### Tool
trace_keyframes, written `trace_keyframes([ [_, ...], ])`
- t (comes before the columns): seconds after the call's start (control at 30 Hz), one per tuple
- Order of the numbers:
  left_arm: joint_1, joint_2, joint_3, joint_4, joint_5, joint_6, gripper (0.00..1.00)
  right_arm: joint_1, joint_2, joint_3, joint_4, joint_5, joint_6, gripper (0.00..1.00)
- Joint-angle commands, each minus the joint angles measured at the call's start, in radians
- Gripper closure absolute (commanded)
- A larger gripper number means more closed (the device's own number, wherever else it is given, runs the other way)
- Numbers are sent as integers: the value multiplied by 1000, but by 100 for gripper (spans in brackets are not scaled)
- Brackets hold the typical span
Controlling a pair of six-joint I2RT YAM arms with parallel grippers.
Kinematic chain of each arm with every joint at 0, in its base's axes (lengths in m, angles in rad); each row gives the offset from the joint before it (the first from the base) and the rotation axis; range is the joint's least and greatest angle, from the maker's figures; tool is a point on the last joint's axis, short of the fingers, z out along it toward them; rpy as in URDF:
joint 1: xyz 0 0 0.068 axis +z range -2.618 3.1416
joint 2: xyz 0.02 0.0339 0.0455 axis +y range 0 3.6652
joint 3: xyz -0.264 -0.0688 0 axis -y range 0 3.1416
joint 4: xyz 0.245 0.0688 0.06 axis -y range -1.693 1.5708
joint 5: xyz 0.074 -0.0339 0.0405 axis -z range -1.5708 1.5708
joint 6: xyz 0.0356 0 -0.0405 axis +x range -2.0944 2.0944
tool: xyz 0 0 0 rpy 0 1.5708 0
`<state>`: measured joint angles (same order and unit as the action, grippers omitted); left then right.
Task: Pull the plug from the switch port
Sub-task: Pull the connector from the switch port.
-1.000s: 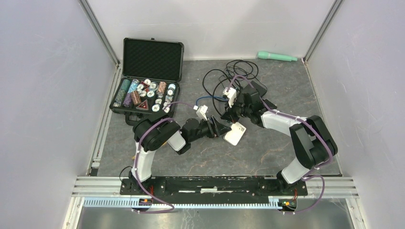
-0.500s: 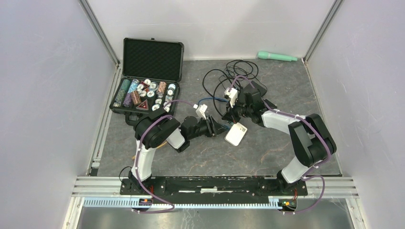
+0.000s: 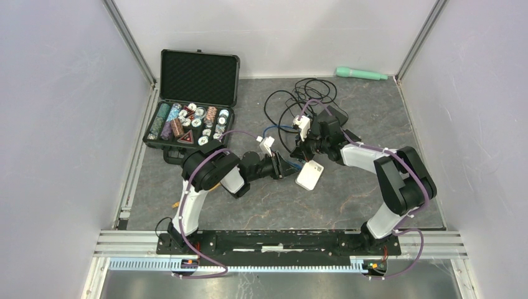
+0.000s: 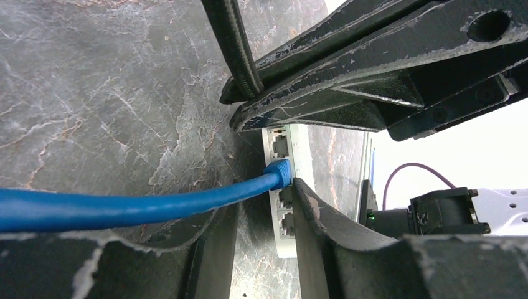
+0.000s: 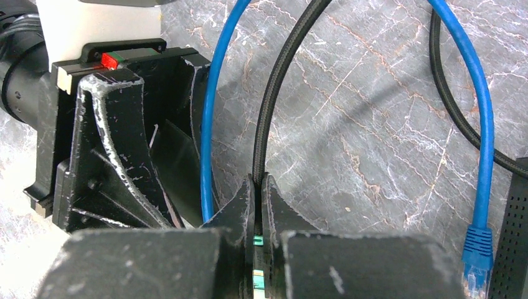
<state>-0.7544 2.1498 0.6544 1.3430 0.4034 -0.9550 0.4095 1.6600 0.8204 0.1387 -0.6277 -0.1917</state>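
Note:
The white switch [image 3: 309, 176] lies mid-table. In the left wrist view its port face [image 4: 287, 215] carries the blue plug [image 4: 279, 172], still seated, with the blue cable [image 4: 124, 205] running left. My left gripper [image 4: 263, 198] is open, one finger on each side of the cable, and the right finger's tip is beside the plug. My right gripper [image 5: 258, 182] is shut on a black braided cable [image 5: 280, 81] just above the switch. It also shows in the left wrist view [image 4: 348, 81]. The blue cable [image 5: 208, 124] runs beside it.
An open black case of poker chips [image 3: 193, 112] stands at the back left. A green tool [image 3: 361, 74] lies by the back wall. Loops of black cable [image 3: 299, 99] lie behind the grippers. A loose blue plug [image 5: 477, 246] lies beside a black box [image 5: 517, 237].
The left arm's elbow has moved up and right, and its gripper sits closer to the switch. The switch has shifted slightly right. The right gripper still holds the black cable.

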Motion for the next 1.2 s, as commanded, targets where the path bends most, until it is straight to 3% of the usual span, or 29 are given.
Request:
trace_keyframes([
  [0.0, -5, 0, 14, 78, 27, -24, 54, 1, 0, 5, 29, -12, -18, 100],
  [0.3, -6, -19, 3, 91, 5, 0, 48, 1, 1, 2, 22, -12, -26, 100],
  [1.0, -6, 16, 48, 136, 37, -39, 64, 2, 11, 7, 7, -22, -38, 100],
  [1.17, -6, 33, 54, 123, 39, -51, 63, 1, 12, 6, 4, -20, -41, 100],
])
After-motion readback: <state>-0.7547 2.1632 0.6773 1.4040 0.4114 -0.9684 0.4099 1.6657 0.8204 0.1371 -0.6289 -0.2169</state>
